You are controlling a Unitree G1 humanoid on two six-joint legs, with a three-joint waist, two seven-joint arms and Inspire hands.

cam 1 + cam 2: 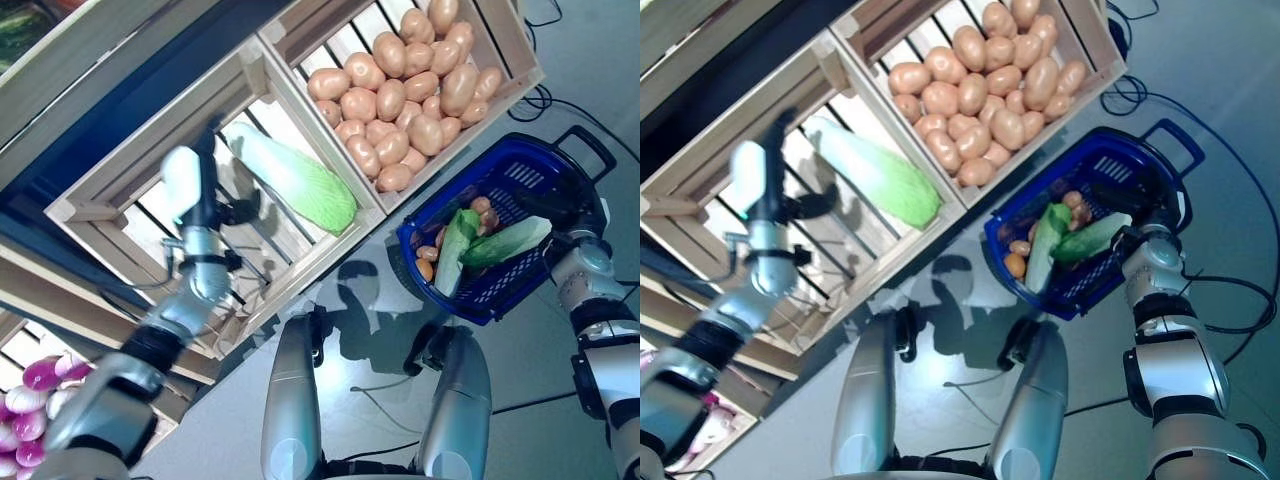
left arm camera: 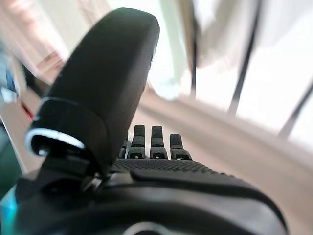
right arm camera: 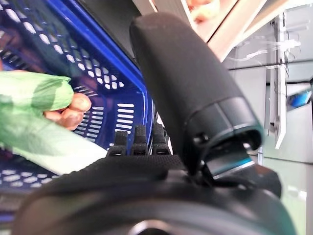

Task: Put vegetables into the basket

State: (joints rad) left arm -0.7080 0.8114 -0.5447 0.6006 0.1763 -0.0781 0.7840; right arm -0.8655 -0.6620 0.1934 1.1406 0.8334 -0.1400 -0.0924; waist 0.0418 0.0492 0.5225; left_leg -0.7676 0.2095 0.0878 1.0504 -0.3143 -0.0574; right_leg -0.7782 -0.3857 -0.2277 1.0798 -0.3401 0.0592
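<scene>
Left crate (image 1: 120, 190): wooden, slatted; holds one long pale-green cabbage (image 1: 295, 180) lying against the wall it shares with the next crate. The rest of its slatted floor is bare.
Right crate (image 1: 510, 40): wooden, heaped with potatoes (image 1: 400, 95) except at the upper left, where bare slats show.
Basket (image 1: 520, 180): blue plastic with a black handle, tilted, below the potato crate's lower corner and off the shelf, over grey floor (image 1: 540, 400). Inside lie two green leafy vegetables (image 1: 455, 250), one of them poking over the rim, a few small potatoes and some dark round pieces I cannot name.
Lower shelf: purple-and-white round vegetables (image 1: 30, 410) at the left edge.
Left hand (image 1: 215, 210): raised inside the cabbage crate, beside the cabbage and apart from it; fingers relaxed, holding nothing.
Right hand (image 3: 161, 147): at the basket's right rim; fingers straight and open, holding nothing.
</scene>
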